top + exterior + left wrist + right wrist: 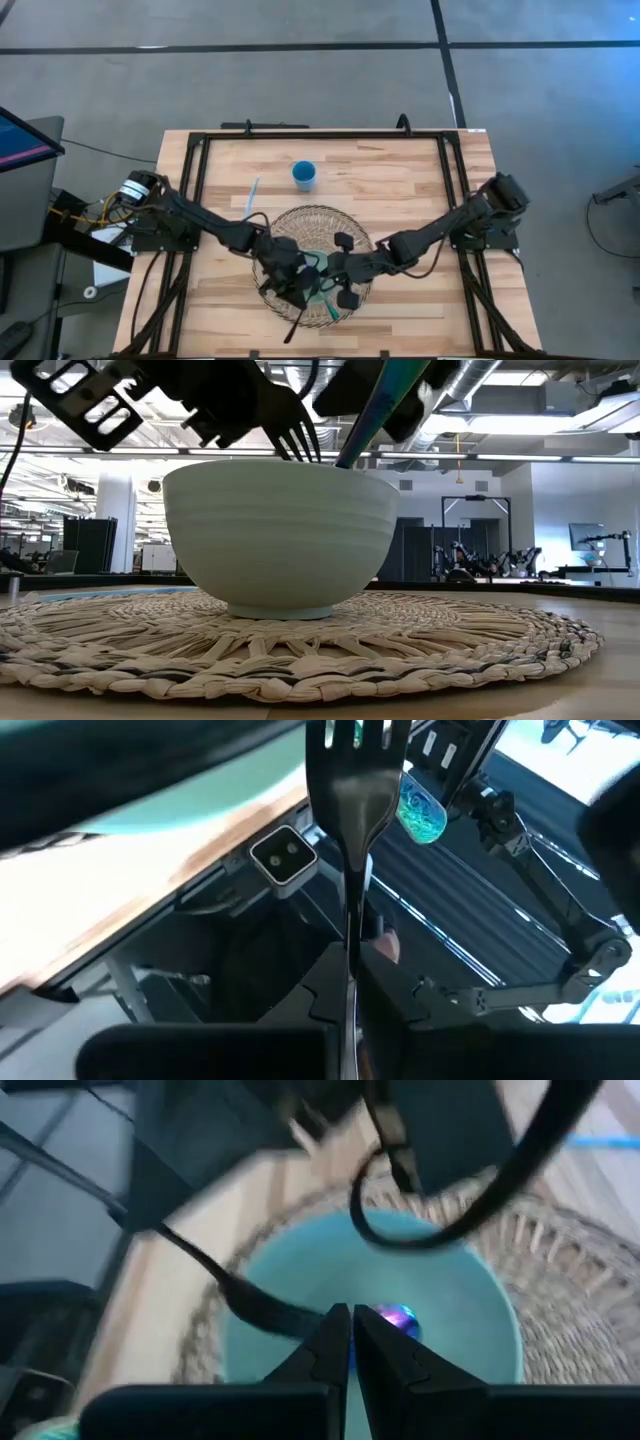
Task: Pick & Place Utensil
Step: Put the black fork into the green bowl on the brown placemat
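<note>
Both claws meet over the pale mint ceramic bowl (280, 535), which sits on the round woven straw mat (312, 262) on the light wooden counter (400, 180). The left claw (292, 283) is clamped on a dark metal fork (352, 790), tines dipping into the bowl. The right claw (338, 275) is closed on nothing; a teal-handled iridescent spoon (378, 405) rests in the bowl. A small blue cup (304, 176) stands beyond the mat.

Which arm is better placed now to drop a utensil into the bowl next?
Probably the left. The left gripper holds the black fork with its tines already dipping behind the bowl rim; the right gripper is empty, and the blue-green utensil already rests in the bowl.
</note>
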You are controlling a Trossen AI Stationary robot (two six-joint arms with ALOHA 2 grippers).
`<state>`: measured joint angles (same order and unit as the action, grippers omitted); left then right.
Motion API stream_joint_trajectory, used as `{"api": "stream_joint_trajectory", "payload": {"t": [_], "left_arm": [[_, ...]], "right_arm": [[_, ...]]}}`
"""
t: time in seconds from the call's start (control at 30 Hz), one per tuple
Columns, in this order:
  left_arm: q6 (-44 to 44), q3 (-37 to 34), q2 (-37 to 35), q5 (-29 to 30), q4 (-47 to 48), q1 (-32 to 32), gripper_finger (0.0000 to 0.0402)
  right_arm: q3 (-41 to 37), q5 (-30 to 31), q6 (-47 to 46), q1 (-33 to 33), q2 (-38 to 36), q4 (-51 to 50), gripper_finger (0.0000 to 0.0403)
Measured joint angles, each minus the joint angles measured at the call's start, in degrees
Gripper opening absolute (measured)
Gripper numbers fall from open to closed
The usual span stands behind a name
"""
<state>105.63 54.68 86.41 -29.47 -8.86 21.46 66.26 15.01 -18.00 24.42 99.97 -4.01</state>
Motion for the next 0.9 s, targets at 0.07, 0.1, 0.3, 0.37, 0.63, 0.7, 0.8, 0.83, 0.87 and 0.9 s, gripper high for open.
{"api": "stream_joint_trajectory", "payload": {"t": [0.07,0.1,0.3,0.37,0.63,0.7,0.8,0.83,0.87,0.9], "left_arm": [[0.02,-0.03,0.00,-0.84,0.33,-1.07,0.0014],[0.02,-0.04,0.00,-0.82,0.37,-1.47,0.0014],[0.02,-0.09,-0.04,-2.33,3.35,-2.71,0.0015],[0.02,-0.09,-0.04,-2.50,6.33,-2.67,0.0015],[-0.35,-0.13,-0.04,-2.52,12.56,-2.98,0.0015],[-0.27,-0.13,-0.04,-2.56,12.71,-3.30,0.0015],[-0.20,-0.13,-0.04,-2.52,12.74,-4.16,0.0015],[-0.20,-0.13,-0.04,-2.13,12.74,-4.39,0.0015],[-0.22,-0.13,-0.03,-1.27,12.74,-4.49,0.0015],[-0.24,-0.13,0.17,-0.54,12.69,-4.51,0.0015]], "right_arm": [[-0.04,-0.28,-0.01,-0.37,0.97,0.30,0.0012],[-0.04,-0.26,0.00,-0.59,1.34,0.59,0.0012],[-0.04,-1.55,0.00,-0.99,3.48,1.44,0.0012],[-0.04,-1.75,0.00,-1.22,3.58,1.32,0.0012],[-0.04,-1.71,0.00,-1.35,3.58,1.53,0.0012],[-0.04,-1.71,0.00,-1.43,3.58,1.53,0.0012],[-0.04,-1.71,0.00,-1.69,3.58,1.60,0.0012],[-0.04,-1.68,0.00,-1.80,3.58,1.81,0.0012],[-0.04,-1.67,0.00,-1.94,3.58,2.25,0.0012],[-0.04,-1.67,-0.02,-2.16,3.58,2.75,0.0012]]}}
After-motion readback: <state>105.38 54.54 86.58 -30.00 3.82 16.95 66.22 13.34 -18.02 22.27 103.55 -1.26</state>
